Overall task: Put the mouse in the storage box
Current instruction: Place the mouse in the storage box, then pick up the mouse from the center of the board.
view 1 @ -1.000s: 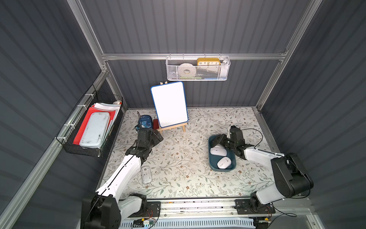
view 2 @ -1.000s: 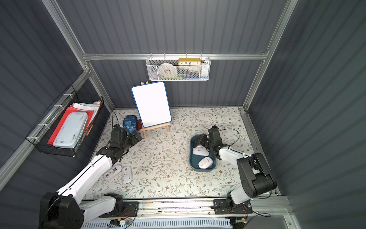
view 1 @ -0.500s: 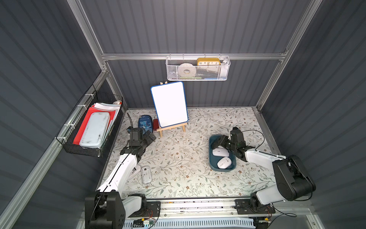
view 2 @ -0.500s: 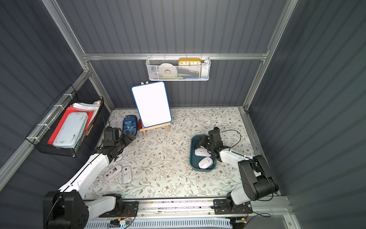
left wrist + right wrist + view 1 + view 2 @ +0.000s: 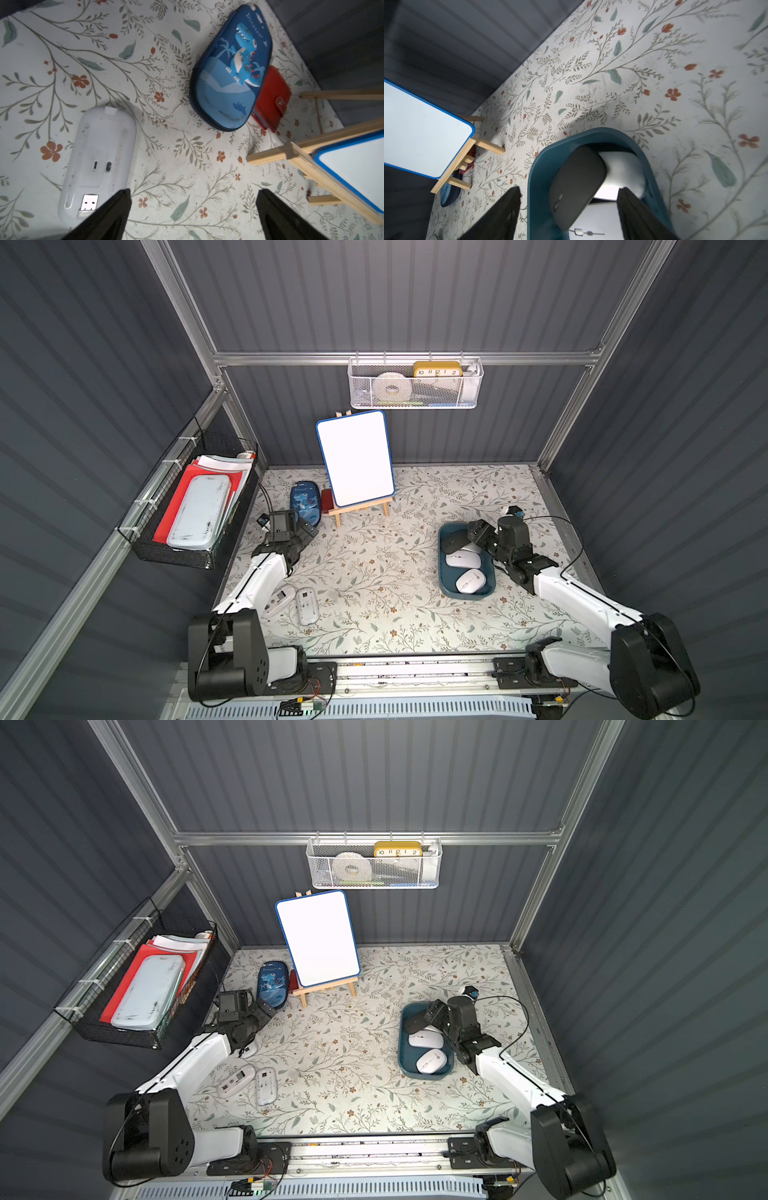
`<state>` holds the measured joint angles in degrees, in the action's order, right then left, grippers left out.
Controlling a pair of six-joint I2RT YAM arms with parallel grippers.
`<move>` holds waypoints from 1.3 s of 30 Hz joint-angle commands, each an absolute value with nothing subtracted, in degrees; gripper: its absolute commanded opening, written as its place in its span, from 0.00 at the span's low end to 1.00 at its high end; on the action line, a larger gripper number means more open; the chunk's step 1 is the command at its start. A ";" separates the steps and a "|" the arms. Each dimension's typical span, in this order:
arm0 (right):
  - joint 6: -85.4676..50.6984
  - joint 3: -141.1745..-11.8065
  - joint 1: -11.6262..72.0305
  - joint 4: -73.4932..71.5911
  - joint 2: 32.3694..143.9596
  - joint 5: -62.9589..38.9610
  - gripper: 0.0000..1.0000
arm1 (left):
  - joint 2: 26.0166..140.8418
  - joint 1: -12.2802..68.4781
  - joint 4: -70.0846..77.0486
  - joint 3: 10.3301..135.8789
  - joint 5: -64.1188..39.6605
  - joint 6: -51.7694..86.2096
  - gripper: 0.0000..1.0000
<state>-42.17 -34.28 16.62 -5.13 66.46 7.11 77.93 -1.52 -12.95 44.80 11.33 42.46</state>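
Already, on the tabletop [image 5: 374,572], the storage box [image 5: 442,572] is loaded with a dark mouse [image 5: 453,541] and white mice [image 5: 462,560]. Over the box, the right tool [image 5: 569,188] is spread wide, nothing gripped. Well apart from the box, the left tool [image 5: 193,190] is held open, empty, near an overturned mouse [image 5: 97,162] yet to be stored.

I count seven mice: in the storage box [image 5: 441,572], one black mouse [image 5: 452,541] and three white mice [image 5: 462,560]; on the worktop [image 5: 374,572] left of the box, three upturned mice [image 5: 306,605], one pencil case [image 5: 305,504], one wallet [image 5: 327,501], one whiteboard [image 5: 355,458].
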 commanded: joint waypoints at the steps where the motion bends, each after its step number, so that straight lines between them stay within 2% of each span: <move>1: -41.83 -33.70 16.44 1.68 63.11 15.50 0.87 | 82.63 -1.85 -17.00 47.15 14.91 44.33 0.99; 7: -39.72 -33.60 16.45 2.80 60.80 14.57 0.89 | 88.15 -1.99 -21.37 49.69 18.84 48.13 0.99; 22: -39.39 -36.33 16.44 6.27 64.51 9.53 0.89 | 84.82 -2.82 -27.17 52.53 27.39 51.06 0.99; 31: -39.55 -36.74 16.43 7.19 63.99 9.60 0.89 | 87.77 -10.74 -20.86 49.26 18.47 47.14 0.99; 39: -40.06 -36.91 16.44 7.08 63.32 9.36 0.89 | 92.73 -10.90 -16.06 47.07 13.71 45.13 0.99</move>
